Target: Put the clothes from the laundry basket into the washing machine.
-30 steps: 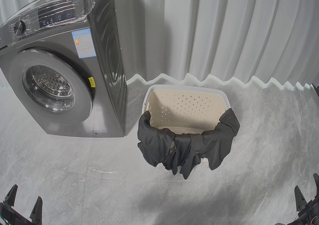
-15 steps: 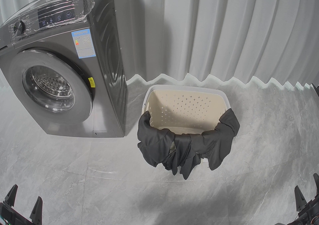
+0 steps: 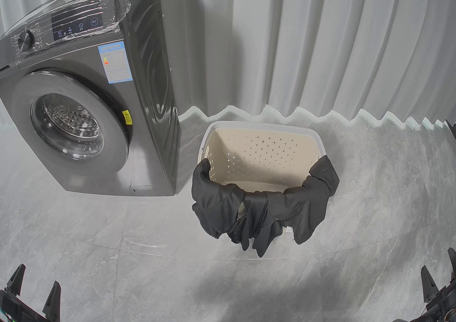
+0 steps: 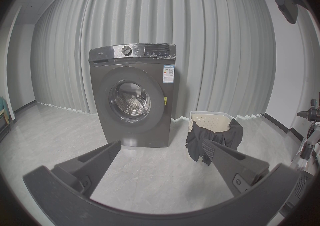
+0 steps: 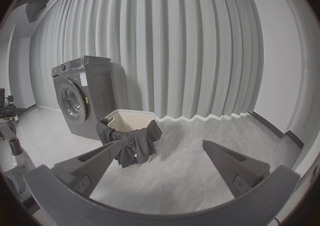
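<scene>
While my left end effector (image 3: 38, 274) and right end effector (image 3: 438, 259) hung wide open, the clothes (image 3: 263, 206) lay draped over the near rim of the laundry basket (image 3: 266, 127), long axis left-to-right, right of the washing machine (image 3: 142, 99).

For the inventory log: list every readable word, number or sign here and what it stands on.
Blue-and-white label on the washing machine: print too small to read.
Yellow sticker beside the door: too small to read.
Control panel: lit symbols, too blurred to read.
Basket and clothes: no text.
</scene>
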Robot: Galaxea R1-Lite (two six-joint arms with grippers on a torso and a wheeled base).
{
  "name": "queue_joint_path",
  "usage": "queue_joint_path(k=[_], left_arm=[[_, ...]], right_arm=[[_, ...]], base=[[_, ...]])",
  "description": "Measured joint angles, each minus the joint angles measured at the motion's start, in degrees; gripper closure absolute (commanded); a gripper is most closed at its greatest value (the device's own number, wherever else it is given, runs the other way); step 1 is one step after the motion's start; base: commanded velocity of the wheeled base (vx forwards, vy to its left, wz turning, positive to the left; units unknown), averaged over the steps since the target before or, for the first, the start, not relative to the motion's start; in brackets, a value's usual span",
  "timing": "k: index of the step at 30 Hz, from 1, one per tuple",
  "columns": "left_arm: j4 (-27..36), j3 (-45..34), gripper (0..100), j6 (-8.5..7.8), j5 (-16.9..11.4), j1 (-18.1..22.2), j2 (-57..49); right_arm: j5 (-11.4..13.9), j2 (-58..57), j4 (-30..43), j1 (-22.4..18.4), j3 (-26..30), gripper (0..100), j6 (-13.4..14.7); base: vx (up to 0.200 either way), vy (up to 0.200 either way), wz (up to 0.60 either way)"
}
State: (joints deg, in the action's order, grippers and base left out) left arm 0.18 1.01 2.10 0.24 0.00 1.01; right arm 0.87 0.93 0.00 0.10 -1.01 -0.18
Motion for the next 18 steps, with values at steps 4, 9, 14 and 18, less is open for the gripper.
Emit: queue_joint_path(k=[4, 9, 14, 18], left_arm=[[0.00, 0.00, 0, 0.00, -0.04, 0.00, 0.00], [0.00, 0.00, 0, 0.00, 0.00, -0.05, 0.00], [0.00, 0.00, 0, 0.00, 0.00, -0.05, 0.00], [0.00, 0.00, 0, 0.00, 0.00, -0.02, 0.00]], right_arm=[[-0.02, 0.00, 0.00, 0.00, 0.00, 0, 0.02], [0.00, 0.00, 0.00, -0.05, 0.00, 0, -0.02], [0.00, 0.00, 0.00, -0.02, 0.00, 0, 0.00], [0.00, 0.00, 0.00, -0.02, 0.00, 0, -0.02]], base=[[0.000, 0.000, 0.00], [0.080, 0.000, 0.00], [0.200, 0.000, 0.00], [0.200, 0.000, 0.00]])
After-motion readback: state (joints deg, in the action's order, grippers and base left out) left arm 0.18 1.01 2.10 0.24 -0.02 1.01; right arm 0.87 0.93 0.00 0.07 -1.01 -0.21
